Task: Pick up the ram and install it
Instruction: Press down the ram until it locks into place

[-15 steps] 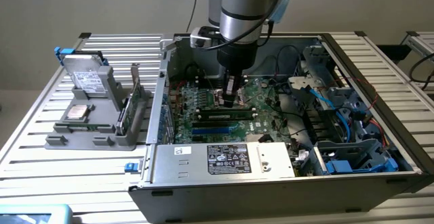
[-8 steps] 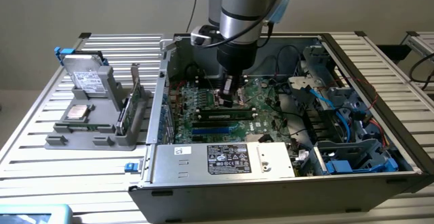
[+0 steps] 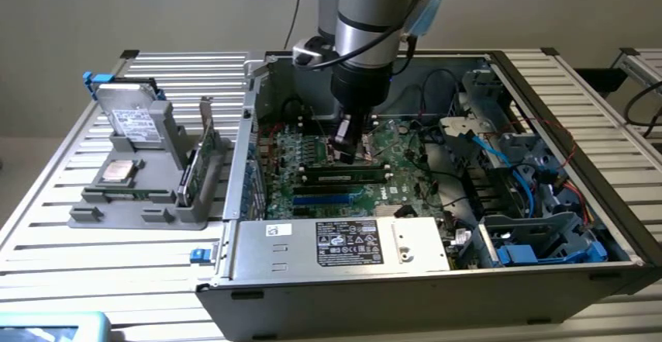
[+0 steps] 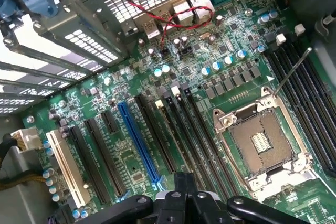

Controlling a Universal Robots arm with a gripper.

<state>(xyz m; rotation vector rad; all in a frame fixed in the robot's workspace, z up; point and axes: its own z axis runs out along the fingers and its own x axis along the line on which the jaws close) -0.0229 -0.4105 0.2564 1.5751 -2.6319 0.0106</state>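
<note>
Table: slatted metal top (image 3: 62,202), open computer case (image 3: 414,295) lying on it.
Gripper: down inside the case over the green board (image 3: 310,152), tips (image 3: 346,156) closed together; nothing seen pinched between them from the wrist (image 4: 184,203).
Ram position: on edge along a black slot (image 3: 346,177), just below the tips; touching or not, cannot tell.
Risk, seating: likely half-seated if pressed at the middle alone; one end could ride high and the end clips stay unlatched.
Risk, tilt: off-square push could lean the stick sideways and strain the slot or flex the board.
Risk, neighbours: closed tips close to small parts beside the slot; a slip could scrape them.
Ram look: thin, narrow green stick, row of dark chips along its face, pale clips at both ends of its slot.
Beyond: blue slot (image 3: 325,198) nearer the camera, empty.
</note>
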